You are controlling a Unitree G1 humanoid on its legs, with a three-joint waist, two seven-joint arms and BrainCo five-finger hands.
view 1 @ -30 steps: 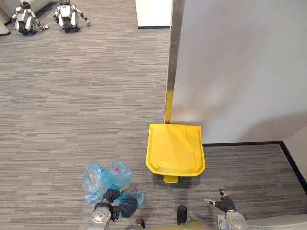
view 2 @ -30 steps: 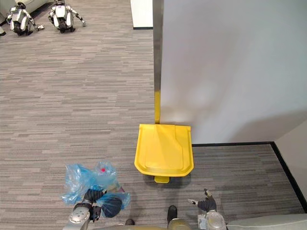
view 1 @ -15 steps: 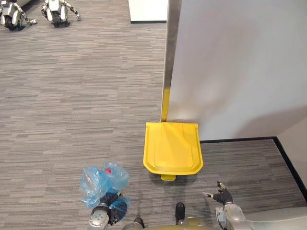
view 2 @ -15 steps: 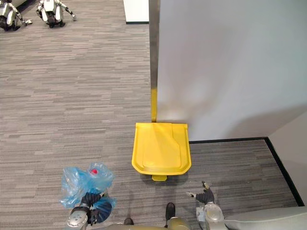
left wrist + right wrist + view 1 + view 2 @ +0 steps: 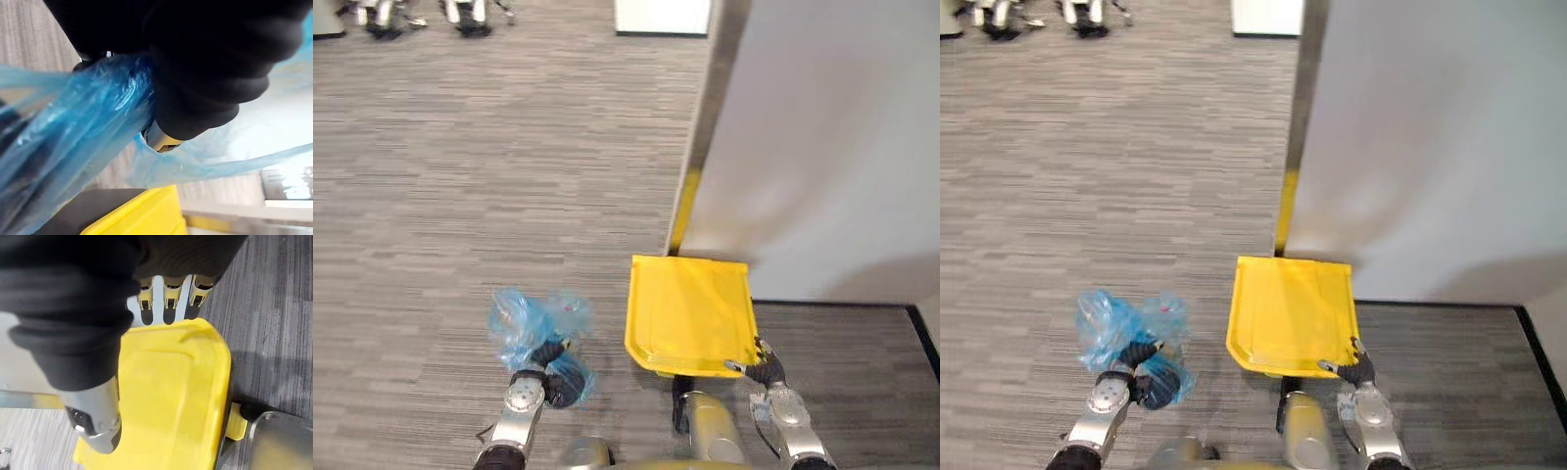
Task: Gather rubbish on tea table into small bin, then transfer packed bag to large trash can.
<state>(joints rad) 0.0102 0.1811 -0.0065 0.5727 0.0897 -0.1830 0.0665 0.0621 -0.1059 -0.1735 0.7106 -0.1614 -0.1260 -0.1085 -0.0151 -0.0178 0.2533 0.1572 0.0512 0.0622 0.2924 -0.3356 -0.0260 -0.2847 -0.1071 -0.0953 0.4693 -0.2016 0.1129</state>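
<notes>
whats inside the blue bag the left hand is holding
Through the translucent blue bag, gripped by the left hand, a small reddish item and a dark lump lower down show. Crumpled plastic hides what else it holds.

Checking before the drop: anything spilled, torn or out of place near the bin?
Nothing stands out. The blue bag is bunched in the left hand, with no litter on the carpet round it. The yellow bin stands shut by the wall, the open right hand at its front corner.
</notes>
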